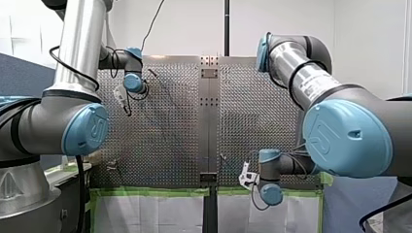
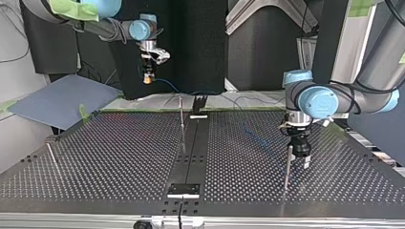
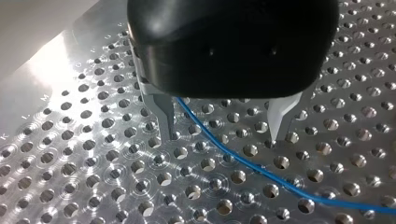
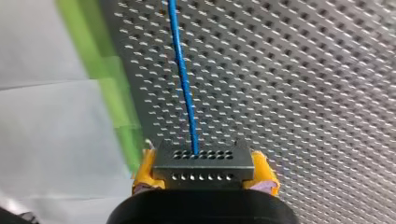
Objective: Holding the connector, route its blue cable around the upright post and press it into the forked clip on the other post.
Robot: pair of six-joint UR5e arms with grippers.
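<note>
Across the perforated desk the routing looks barely begun: as far as can be judged, the cable goes around no post and sits in no clip. High over the desk's far edge, the right gripper has its yellow pads clamped on the connector. The left gripper hovers low beside the post at the top view's right, its fingers apart, with the blue cable lying loose on the desk between them. No container shows.
</note>
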